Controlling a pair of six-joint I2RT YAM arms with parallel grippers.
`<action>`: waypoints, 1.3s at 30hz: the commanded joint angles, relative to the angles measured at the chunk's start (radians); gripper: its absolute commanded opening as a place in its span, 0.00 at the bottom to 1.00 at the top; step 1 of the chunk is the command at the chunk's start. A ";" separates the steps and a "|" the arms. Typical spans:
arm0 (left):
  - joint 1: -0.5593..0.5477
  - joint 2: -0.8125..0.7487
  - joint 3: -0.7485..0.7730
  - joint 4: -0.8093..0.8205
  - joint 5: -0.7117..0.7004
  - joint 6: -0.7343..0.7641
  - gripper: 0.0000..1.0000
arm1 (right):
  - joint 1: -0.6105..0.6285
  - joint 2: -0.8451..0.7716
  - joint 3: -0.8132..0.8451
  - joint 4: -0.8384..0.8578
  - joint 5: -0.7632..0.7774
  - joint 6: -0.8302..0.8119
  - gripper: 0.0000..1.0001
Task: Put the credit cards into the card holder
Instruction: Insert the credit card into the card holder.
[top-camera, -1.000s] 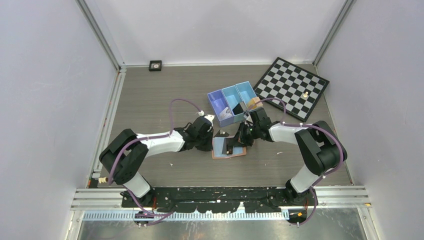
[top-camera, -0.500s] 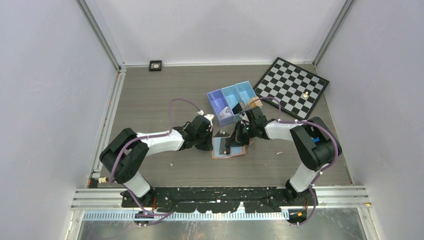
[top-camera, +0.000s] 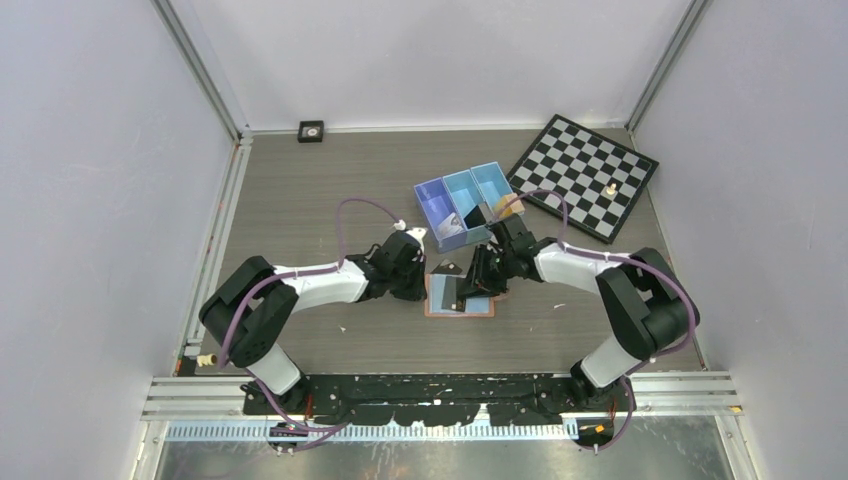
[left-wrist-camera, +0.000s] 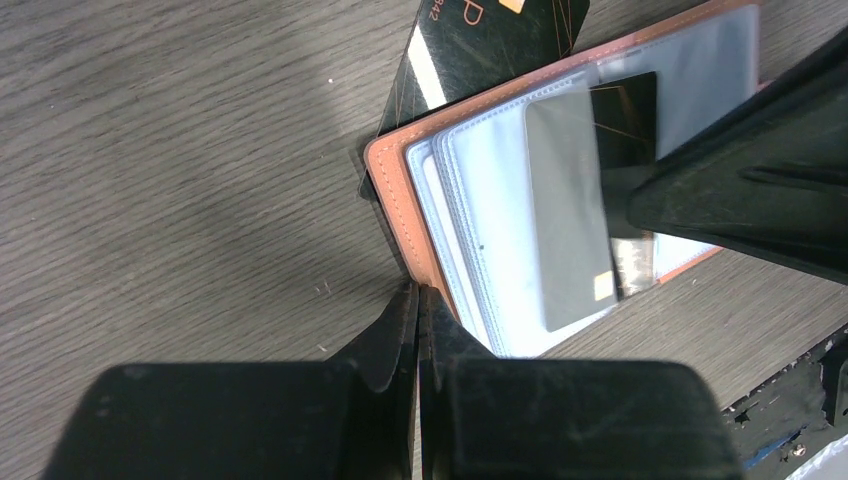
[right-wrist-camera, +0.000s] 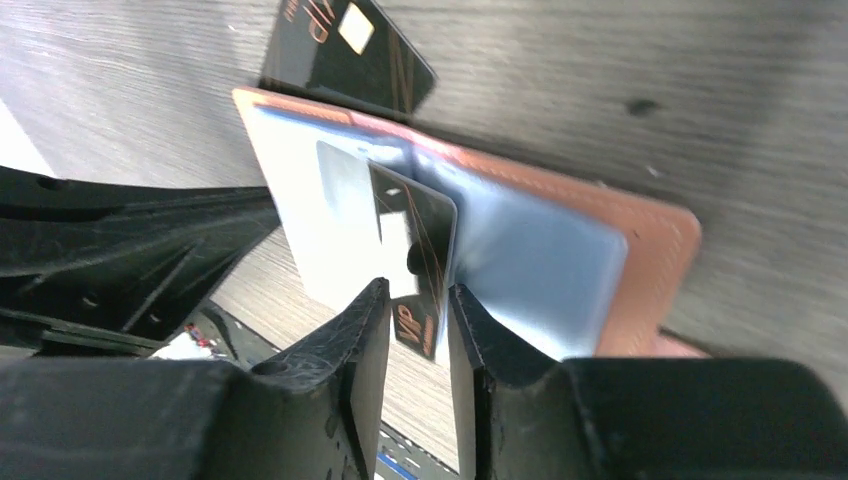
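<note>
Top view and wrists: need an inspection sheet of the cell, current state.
Surface: grey wood-grain table, few white specks.
Job's things: card holder open flat; one credit card partly in a sleeve; second card lying at its far edge.
Clutter: blue bin, chessboard with one piece, small black square.
Grippers: right gripper opening at the credit card; left gripper shut beside the holder's edge.
Cables: purple cable looping along each arm.
Surroundings: white walls, metal frame.
</note>
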 joint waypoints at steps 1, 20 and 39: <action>0.004 0.013 -0.021 0.006 -0.038 -0.007 0.00 | 0.006 -0.091 0.001 -0.155 0.111 -0.059 0.37; 0.004 0.019 -0.019 0.027 0.009 -0.012 0.00 | 0.087 -0.010 0.041 -0.063 0.119 0.029 0.38; 0.004 -0.027 -0.028 0.025 -0.004 -0.032 0.00 | 0.265 0.060 0.241 -0.236 0.375 -0.020 0.37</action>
